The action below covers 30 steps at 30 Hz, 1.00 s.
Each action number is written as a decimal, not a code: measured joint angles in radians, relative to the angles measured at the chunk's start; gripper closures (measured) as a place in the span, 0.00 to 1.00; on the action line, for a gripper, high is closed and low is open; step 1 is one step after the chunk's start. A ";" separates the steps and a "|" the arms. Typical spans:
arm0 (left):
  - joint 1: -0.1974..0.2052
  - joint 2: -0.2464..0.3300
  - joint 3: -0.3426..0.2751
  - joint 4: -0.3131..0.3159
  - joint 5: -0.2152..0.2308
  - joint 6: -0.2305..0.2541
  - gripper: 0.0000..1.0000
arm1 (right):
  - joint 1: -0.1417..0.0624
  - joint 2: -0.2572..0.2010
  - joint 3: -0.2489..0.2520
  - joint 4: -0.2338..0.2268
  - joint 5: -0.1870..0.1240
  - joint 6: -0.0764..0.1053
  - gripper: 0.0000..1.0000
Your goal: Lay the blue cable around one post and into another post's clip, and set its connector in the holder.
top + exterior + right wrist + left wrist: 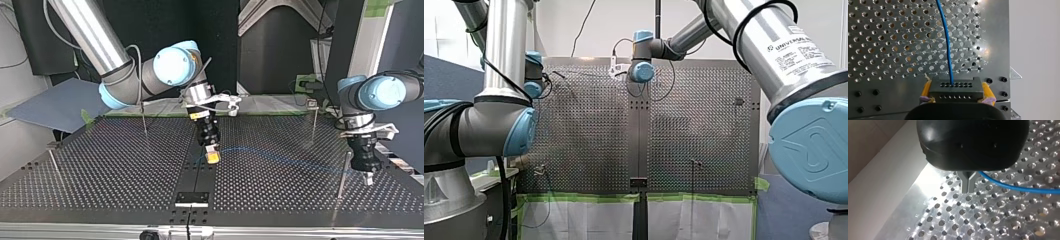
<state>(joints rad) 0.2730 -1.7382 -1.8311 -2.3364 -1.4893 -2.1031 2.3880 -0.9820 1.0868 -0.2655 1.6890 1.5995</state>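
Note:
My right gripper (956, 88) is shut on a black connector (956, 92), with a yellow pad against each of its sides. The blue cable (947, 45) leaves the connector and runs ahead over the perforated plate. In the top view my right gripper (212, 156) hangs low over the table's middle strip, and the blue cable (280, 157) stretches from it across to my left gripper (368, 179) at the view's right. My left gripper (968, 191) has its metal fingers shut on the blue cable (1018, 188), just above the plate.
Thin posts stand on the table: one (342, 175) right beside my left gripper, one (314, 120) behind it, and two at the top view's left (144, 117) (54, 165). A small black block (192, 198) sits on the middle strip near the table's edge.

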 joint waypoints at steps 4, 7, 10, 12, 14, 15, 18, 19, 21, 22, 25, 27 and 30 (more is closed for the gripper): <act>0.001 0.000 0.000 0.000 -0.013 -0.008 1.00 | 0.002 0.001 0.000 0.001 -0.001 -0.002 1.00; 0.004 0.000 0.000 0.000 -0.023 -0.025 1.00 | 0.005 0.004 0.000 -0.001 -0.004 -0.002 1.00; 0.006 0.000 0.000 0.001 -0.027 -0.038 1.00 | 0.011 0.011 0.000 -0.003 -0.010 -0.003 1.00; 0.007 0.000 0.000 0.001 -0.029 -0.041 1.00 | 0.016 0.015 0.000 -0.002 -0.012 -0.004 1.00; 0.007 0.000 -0.001 0.000 -0.030 -0.042 1.00 | 0.020 0.017 0.000 -0.003 -0.013 -0.004 1.00; 0.007 0.000 -0.001 0.000 -0.031 -0.042 1.00 | 0.023 0.018 0.000 -0.004 -0.014 -0.004 1.00; 0.005 0.000 0.000 0.000 -0.031 -0.044 1.00 | 0.028 0.019 0.000 -0.012 -0.015 -0.004 1.00; 0.005 0.000 0.000 0.000 -0.031 -0.044 1.00 | 0.029 0.019 -0.001 -0.014 -0.015 -0.004 1.00; 0.004 0.000 0.000 0.000 -0.032 -0.046 1.00 | 0.030 0.019 0.000 -0.016 -0.015 -0.004 1.00; 0.004 0.000 0.000 0.000 -0.032 -0.047 1.00 | 0.030 0.019 0.000 -0.015 -0.015 -0.004 1.00; 0.003 0.000 0.000 0.000 -0.032 -0.050 0.70 | 0.031 0.019 0.000 -0.011 -0.015 -0.004 1.00; 0.002 0.000 0.000 -0.003 -0.032 -0.050 0.43 | 0.031 0.019 0.000 -0.008 -0.015 -0.004 1.00; 0.001 0.000 -0.001 -0.015 -0.032 -0.052 0.14 | 0.031 0.019 0.000 -0.005 -0.015 -0.004 1.00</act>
<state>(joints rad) 0.2745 -1.7385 -1.8317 -2.3513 -1.5213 -2.1547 2.4188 -0.9628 1.0863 -0.2709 1.6737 1.5956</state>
